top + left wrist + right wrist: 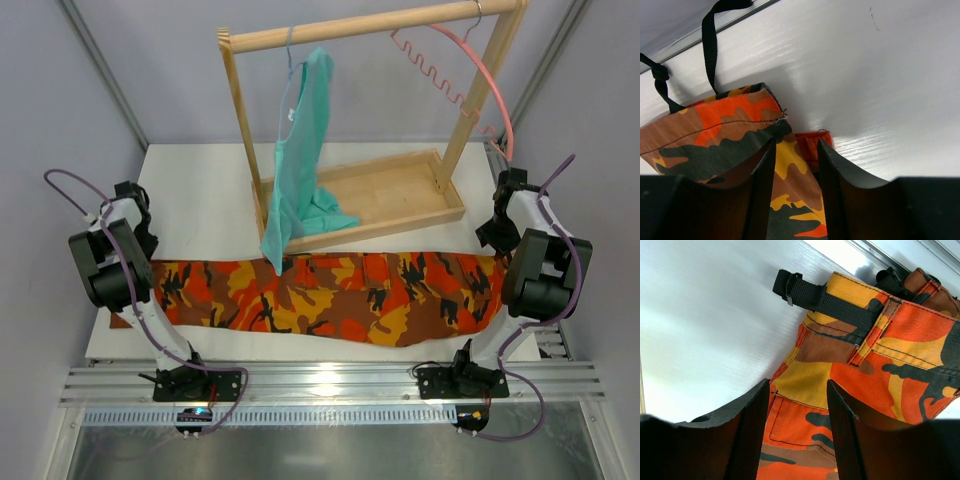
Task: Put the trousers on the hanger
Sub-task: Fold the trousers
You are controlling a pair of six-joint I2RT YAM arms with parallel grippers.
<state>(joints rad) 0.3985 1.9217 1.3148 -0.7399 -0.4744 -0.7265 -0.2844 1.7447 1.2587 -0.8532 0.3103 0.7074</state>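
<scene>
The camouflage trousers (320, 290) lie flat across the white table, legs to the left and waist to the right. My left gripper (140, 245) is down at the leg end. In the left wrist view it (796, 150) stands open, its fingers astride the hem cloth (790, 175), which fills the gap. My right gripper (497, 240) is at the waist end. It (799, 390) stands open over the orange and yellow cloth (805, 380) by a pocket seam. The pink hanger (494, 88) hangs bare from the right end of the wooden rail.
A wooden rack (370, 25) with a tray base (400, 215) stands behind the trousers. A teal garment (300, 170) hangs from its rail, its lower end reaching the trousers' far edge. Black straps (830, 302) lie at the waistband, others (710, 45) at the leg end.
</scene>
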